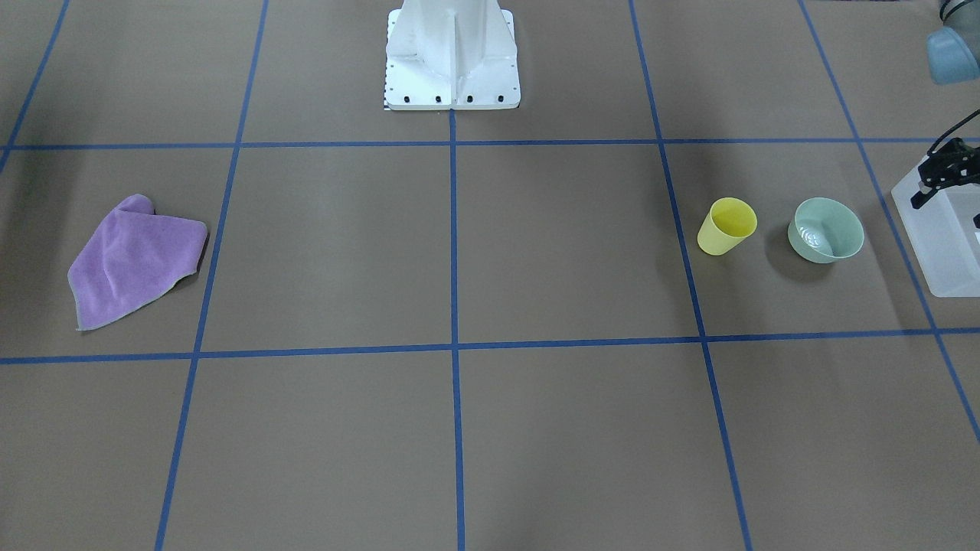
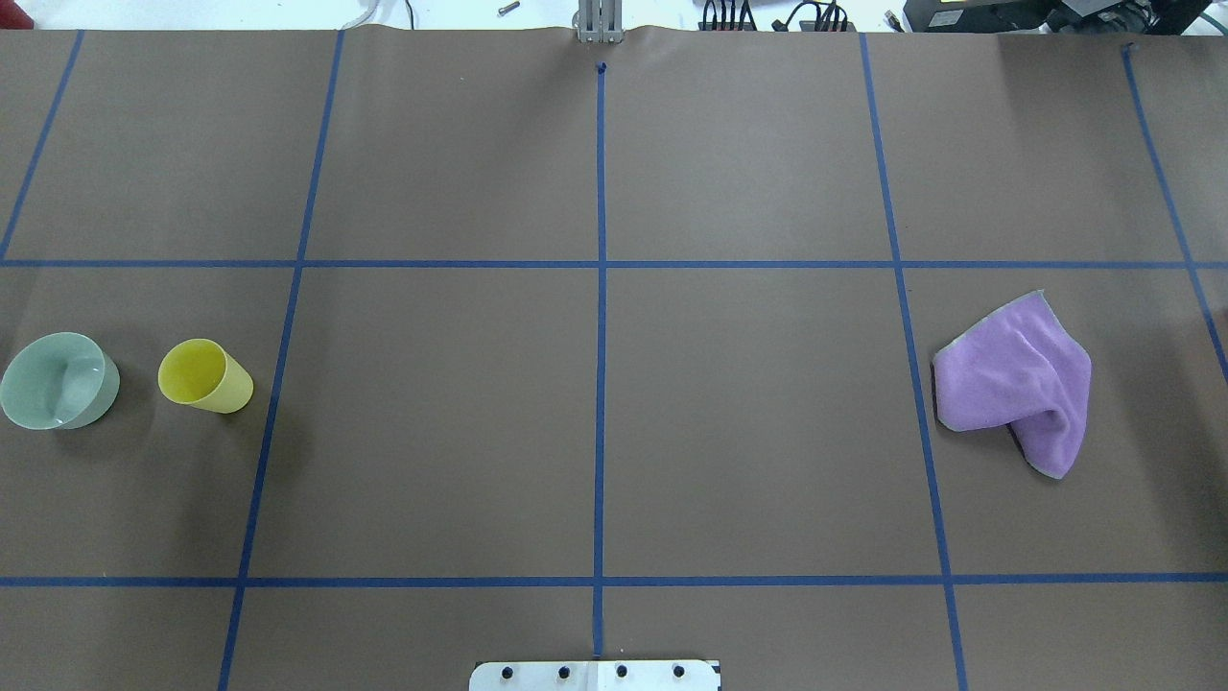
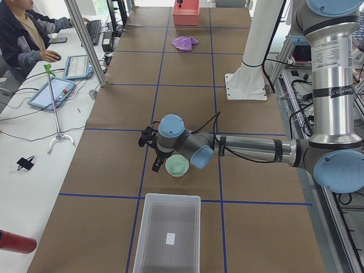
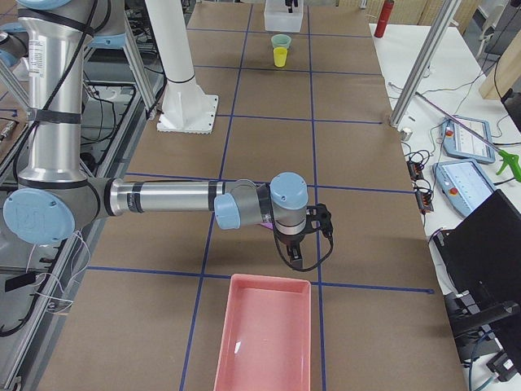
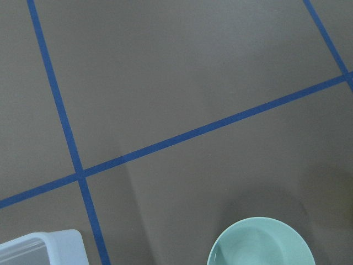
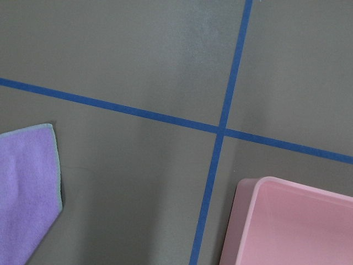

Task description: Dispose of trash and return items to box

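Observation:
The yellow cup and the mint-green bowl stand upright side by side on the brown table, both empty. The translucent box lies just beyond the bowl at the table's end. It is empty in the exterior left view. My left gripper hovers above the table between bowl and box, fingers apart and empty. The left wrist view shows the bowl and a box corner. My right gripper hangs near the pink bin. It is open.
A crumpled purple cloth lies on the robot's right side and shows in the right wrist view near the pink bin. The white robot base stands at the table's middle edge. Operators' desks with tablets flank the table.

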Motion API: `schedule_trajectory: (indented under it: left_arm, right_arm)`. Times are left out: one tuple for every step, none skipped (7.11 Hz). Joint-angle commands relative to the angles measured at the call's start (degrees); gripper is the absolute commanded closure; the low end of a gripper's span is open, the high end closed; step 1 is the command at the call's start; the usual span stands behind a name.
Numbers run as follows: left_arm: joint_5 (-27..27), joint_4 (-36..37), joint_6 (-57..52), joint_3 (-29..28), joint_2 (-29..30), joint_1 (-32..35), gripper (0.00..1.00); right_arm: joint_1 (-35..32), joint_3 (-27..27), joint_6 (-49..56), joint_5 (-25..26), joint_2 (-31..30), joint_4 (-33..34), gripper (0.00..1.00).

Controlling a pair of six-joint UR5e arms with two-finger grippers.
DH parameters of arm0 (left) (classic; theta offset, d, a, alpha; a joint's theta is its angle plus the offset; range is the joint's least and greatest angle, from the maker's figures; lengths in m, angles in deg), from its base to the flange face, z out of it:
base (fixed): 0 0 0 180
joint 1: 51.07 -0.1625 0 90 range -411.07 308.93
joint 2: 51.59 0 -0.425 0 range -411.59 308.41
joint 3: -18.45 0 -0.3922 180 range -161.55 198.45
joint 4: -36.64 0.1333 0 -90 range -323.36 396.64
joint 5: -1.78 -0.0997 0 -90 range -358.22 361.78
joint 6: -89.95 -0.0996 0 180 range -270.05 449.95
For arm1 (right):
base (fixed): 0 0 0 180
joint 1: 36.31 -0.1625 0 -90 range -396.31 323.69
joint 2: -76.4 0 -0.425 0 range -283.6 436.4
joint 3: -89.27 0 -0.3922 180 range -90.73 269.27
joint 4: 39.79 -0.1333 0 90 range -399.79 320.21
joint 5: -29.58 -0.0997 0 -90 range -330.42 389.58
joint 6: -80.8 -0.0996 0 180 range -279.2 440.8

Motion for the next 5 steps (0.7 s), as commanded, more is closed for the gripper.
schedule_trajectory:
  left_arm:
    - [-0.2, 0.1, 13.9, 4.9, 1.7, -6.4, 0.03]
    - [-1.5, 0.0, 17.9, 6.1, 1.7, -9.1, 0.03]
    - [-2.7, 0.1, 22.9, 6.6, 1.9, -11.8, 0.03]
    - [-8.8, 0.1, 28.0, 6.2, 3.7, -18.7, 0.03]
    - [-13.1, 0.1, 28.8, 4.9, 4.0, -22.2, 0.03]
  right_arm:
    - [0.0, -0.3, -0.2, -0.2, -0.6, -0.7, 0.0]
    - [0.0, -0.3, 0.0, -0.4, -1.1, -0.7, 0.0]
    - [0.2, -0.5, -0.1, -2.2, -1.3, -1.2, 0.0]
    - [0.2, -0.3, -0.1, -3.0, -2.4, -1.4, 0.0]
    - [0.4, -0.6, -0.2, -2.8, -2.4, -1.3, 0.0]
